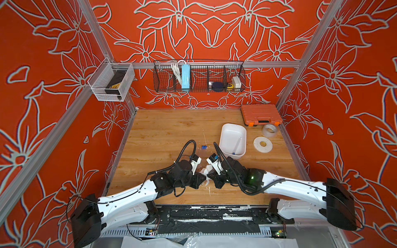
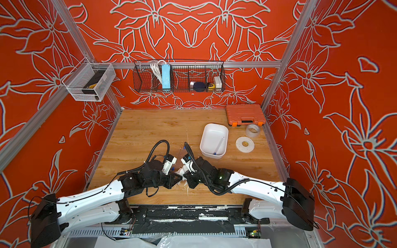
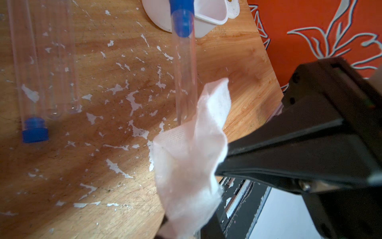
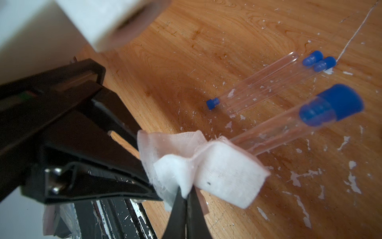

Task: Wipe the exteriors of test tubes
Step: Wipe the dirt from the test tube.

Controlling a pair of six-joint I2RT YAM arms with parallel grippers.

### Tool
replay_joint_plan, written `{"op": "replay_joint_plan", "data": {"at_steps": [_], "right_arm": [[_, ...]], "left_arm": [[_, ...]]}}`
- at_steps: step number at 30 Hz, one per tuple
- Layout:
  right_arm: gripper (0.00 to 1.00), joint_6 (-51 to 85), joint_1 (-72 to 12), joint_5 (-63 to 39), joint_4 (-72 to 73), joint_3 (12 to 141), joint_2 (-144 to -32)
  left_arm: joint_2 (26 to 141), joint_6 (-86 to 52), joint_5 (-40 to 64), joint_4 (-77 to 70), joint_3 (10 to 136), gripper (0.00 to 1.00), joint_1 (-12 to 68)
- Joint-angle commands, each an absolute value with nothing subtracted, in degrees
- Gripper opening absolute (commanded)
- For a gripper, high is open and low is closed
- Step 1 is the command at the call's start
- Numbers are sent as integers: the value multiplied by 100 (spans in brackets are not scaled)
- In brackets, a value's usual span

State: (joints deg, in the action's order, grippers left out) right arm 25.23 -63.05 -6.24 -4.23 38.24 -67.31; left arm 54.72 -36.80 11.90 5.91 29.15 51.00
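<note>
Your left claw (image 4: 140, 175) is pressed together on the closed end of a slim clear plastic test tube with a blue cap (image 4: 275, 132). It holds the tube off the wooden table (image 1: 161, 133), about midway across and nearer the front edge than the middle. Your right claw (image 4: 183, 207) meets it almost tip to tip and is pinched on a crumpled white gauze pad (image 4: 223, 175) folded around the tube's lower part. The exact spot where the left claw grips is hidden under the gauze. The capped end sticks out bare beyond the pad.

Three more clear blue-capped tubes (image 4: 268, 87) lie side by side, touching, near the table's middle, just beyond the claws. One has its cap turned the opposite way to the other two. Another tube (image 1: 237, 146) lies inside the white rectangular plastic tray (image 1: 223, 133) on the right half of the table, its blue cap toward the front edge.
</note>
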Motion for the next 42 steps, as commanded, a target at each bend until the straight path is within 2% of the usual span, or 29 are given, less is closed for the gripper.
{"op": "replay_joint_plan", "data": {"at_steps": [1, 14, 25, 42], "right_arm": [[0, 2628, -6337, -334, -238, 3720, -6568], [0, 2654, -6335, -444, -55, 3664, -6414], [0, 2476, -6287, 14, -231, 3718, -6144], [0, 2066, -5297, -583, -223, 4041, -6321]], "left_arm": [[5257, -3838, 1525, 353, 3069, 9, 5133], [4868, -4219, 1889, -120, 2802, 9, 5133], [4891, -4254, 1930, -1, 2645, 8, 5133], [4491, -4359, 2005, 176, 2459, 9, 5142]]}}
